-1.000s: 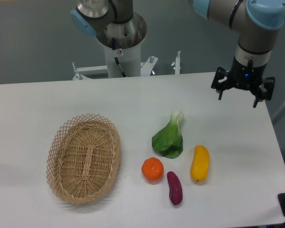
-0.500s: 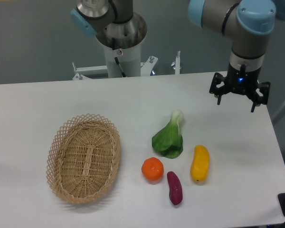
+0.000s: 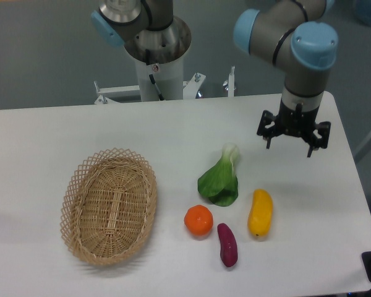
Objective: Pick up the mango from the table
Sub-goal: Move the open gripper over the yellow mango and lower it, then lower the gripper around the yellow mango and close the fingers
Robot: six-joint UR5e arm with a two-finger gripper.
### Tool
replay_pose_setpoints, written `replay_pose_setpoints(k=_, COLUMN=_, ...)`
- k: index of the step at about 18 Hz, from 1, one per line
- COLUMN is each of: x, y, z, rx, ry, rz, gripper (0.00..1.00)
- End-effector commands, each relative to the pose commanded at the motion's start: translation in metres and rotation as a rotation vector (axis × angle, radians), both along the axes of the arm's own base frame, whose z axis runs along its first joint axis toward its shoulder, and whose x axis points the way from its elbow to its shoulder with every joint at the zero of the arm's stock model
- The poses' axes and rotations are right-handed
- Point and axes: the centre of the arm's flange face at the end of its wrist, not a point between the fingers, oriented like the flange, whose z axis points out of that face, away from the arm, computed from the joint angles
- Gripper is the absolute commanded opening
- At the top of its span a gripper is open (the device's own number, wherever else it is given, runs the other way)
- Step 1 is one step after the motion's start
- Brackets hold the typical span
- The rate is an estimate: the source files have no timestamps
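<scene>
The mango (image 3: 260, 213), yellow shading to orange, lies on the white table (image 3: 43, 136) toward the front right. My gripper (image 3: 289, 148) hangs above the table behind the mango and slightly to its right, well apart from it. Its black fingers point down, spread open, with nothing between them.
A green bok choy (image 3: 221, 179) lies left of the mango and behind it. A round orange (image 3: 198, 220) and a dark purple sweet potato (image 3: 227, 244) sit to the mango's front left. A wicker basket (image 3: 109, 206) stands at the left. The table's right edge runs well to the right of the mango.
The gripper has moved left and toward the front, from near the table's back right corner to a spot closer above the mango. The fruit and vegetables have not moved.
</scene>
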Motion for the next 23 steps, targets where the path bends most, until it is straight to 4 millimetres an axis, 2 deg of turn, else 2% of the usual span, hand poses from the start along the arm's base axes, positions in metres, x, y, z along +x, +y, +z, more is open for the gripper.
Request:
replay_pose_setpoints(k=5, x=-0.005, y=0.012, z=-0.028, rx=0.070, ry=-0.044, rz=0.013, gripper=1.00)
replay_pose_setpoints(k=7, x=-0.006, y=0.028, z=-0.036, rx=0.087, ry=-0.010, rz=-0.006, gripper=1.00)
replay_pose_setpoints(k=13, x=-0.036, y=0.048, z=-0.056, rx=0.119, ry=0.014, rz=0.061, gripper=1.00)
replay_pose_setpoints(k=15, x=-0.031, y=0.063, z=-0.066, rx=0.107, ry=0.009, rz=0.038, gripper=1.00)
replay_pose_setpoints(k=23, x=-0.014, y=0.072, z=-0.099, rx=0.068, ry=-0.036, rz=0.030, gripper=1.00)
